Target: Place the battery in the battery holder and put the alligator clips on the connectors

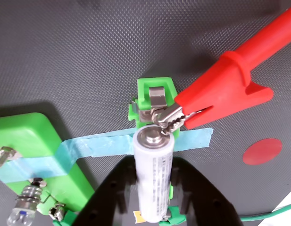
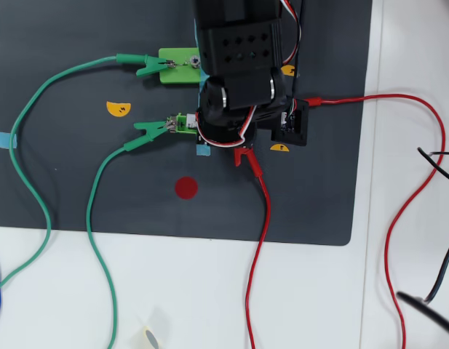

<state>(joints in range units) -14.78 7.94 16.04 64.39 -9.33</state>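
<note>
Black textured matting [image 1: 88, 52] covers the surface, and the arm [image 2: 242, 43] hangs over its middle, hiding its claw in the overhead view. In the wrist view, the claw [image 1: 153, 188] shows as two dark fingers, one on each side of the battery [image 1: 153, 174]; they sit close against it, but whether they are pressing it or merely flanking it cannot be told. The battery lies over the battery holder [image 1: 155, 89], not yet down in it, its long axis running straight away from the claw, with the silver end cap facing the far metal connector [image 1: 157, 98]. A red alligator clip [image 1: 220, 92] reaches in from the right of the claw, and its metal teeth bite that connector just beyond the battery's tip. Left of the claw sits a wider green block [image 1: 27, 136] carrying a small bulb [image 1: 20, 214]. Overhead, two green alligator clips [image 2: 153, 129] already grip tabs. Judged from this, the battery does not look seated yet, and pressing it down into the holder seems the next step.
</note>
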